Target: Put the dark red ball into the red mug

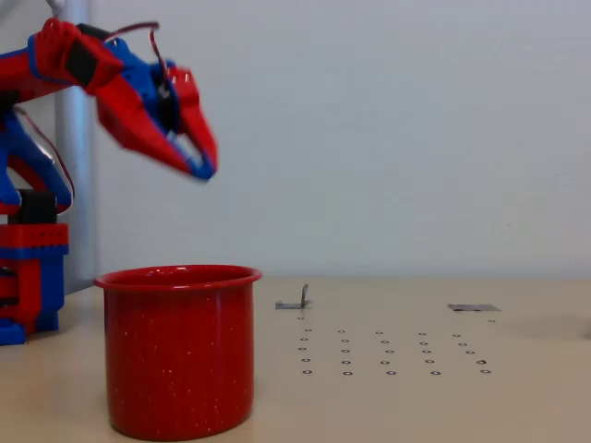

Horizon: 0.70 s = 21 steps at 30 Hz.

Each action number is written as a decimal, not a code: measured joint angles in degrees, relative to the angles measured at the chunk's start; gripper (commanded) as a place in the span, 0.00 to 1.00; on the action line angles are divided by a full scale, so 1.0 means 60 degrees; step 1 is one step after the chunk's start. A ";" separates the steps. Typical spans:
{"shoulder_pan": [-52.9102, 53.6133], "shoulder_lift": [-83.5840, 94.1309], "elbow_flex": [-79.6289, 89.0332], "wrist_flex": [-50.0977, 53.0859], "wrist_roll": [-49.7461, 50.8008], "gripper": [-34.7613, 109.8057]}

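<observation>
Red mug stands upright near the tabletop's front left corner. Above it, well clear of the rim, hang the jaws, tips together, clenched on nothing visible.

We see a bright red mug with tiny white dots on it, a red and blue robot arm with a blue tip on its jaws, a light tan desk with rows of little dark rings, and a plain pale wall behind.
</observation>
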State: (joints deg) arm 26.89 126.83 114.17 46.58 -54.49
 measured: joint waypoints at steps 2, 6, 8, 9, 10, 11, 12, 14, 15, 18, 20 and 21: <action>-0.0527 0.1128 0.0688 -0.0015 0.1289 0.23; -0.1802 0.3501 0.3384 -0.0806 0.3955 0.23; -0.2256 0.4614 0.4702 -0.1055 0.5581 0.23; -0.2490 0.5068 0.5244 -0.1069 0.6328 0.23; -0.2798 0.5405 0.5742 -0.1069 0.6987 0.23; -0.3135 0.5698 0.6211 -0.1069 0.7588 0.23; -0.3442 0.6050 0.6665 -0.0952 0.8115 0.23; -0.3955 0.7002 0.7529 -0.0293 0.8979 0.23; -0.4248 0.7573 0.8013 0.0190 0.9316 0.23; -0.4922 0.8921 0.8774 0.1787 1.0122 0.23; -0.5098 0.9302 0.8804 0.2710 1.0356 0.23; -0.5186 0.9507 0.8818 0.3164 1.0400 0.23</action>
State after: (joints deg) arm -4.22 183.87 167.08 65.57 7.91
